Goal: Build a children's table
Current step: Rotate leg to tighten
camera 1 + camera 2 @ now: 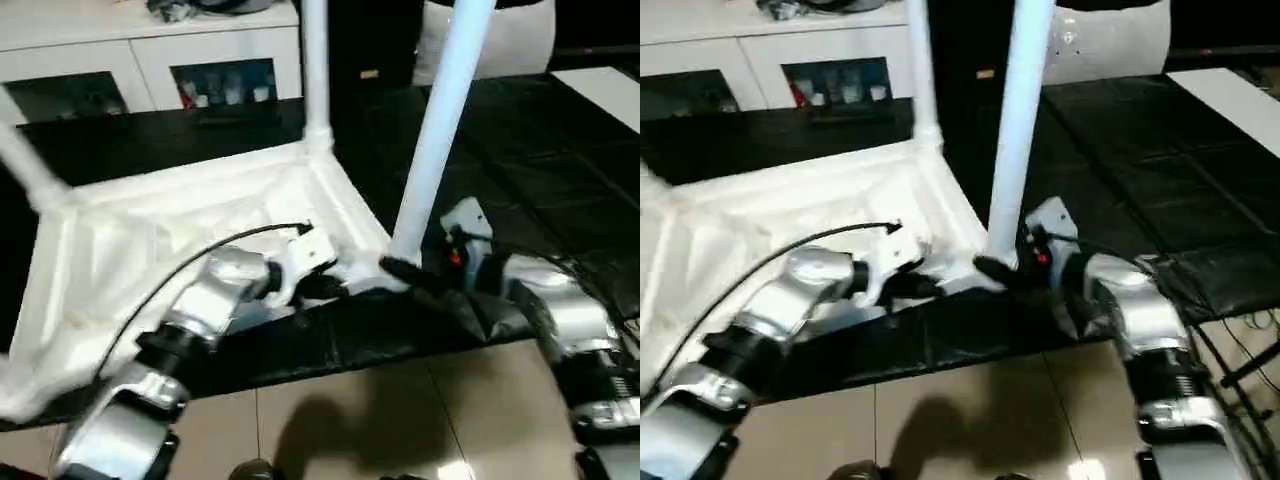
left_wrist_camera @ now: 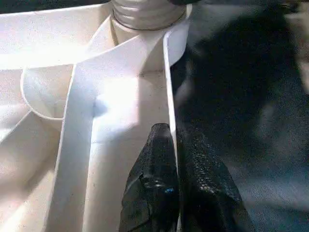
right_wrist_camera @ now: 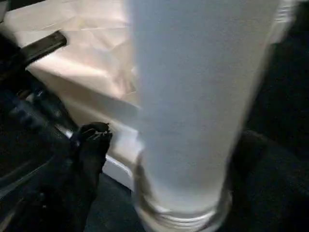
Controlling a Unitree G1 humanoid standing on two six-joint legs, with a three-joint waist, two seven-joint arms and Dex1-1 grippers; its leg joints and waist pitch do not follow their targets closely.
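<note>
- Children's table [image 1: 190, 235] lies upside down on the black-covered work table [image 1: 560, 190], ribbed underside up, its long axis running across the head views along the work table's near edge.
- Near-right leg [image 1: 440, 130] stands in the tabletop's near-right corner socket [image 1: 385, 265] and points up, leaning slightly; its top is cut off by the picture edge.
- Far-right leg [image 1: 315, 65] rises straight from the far corner, its top also cut off.
- A third leg [image 1: 25, 165] slants up and away at the tabletop's left end; its upper part is out of frame, and the tabletop's near-left corner is blurred.
- Left gripper [image 2: 175, 145] is pinched narrow on the tabletop's near rim wall [image 2: 169, 92], one finger inside and one outside, just short of the socket.
- Right gripper [image 1: 405, 272] sits at the base of the near-right leg. In the right wrist view one black finger [image 3: 91, 145] stands apart from the leg; the other is hidden behind it, so the jaws read as spread wide, not clamping.
- White cabinets [image 1: 150, 55] stand beyond the work table.
</note>
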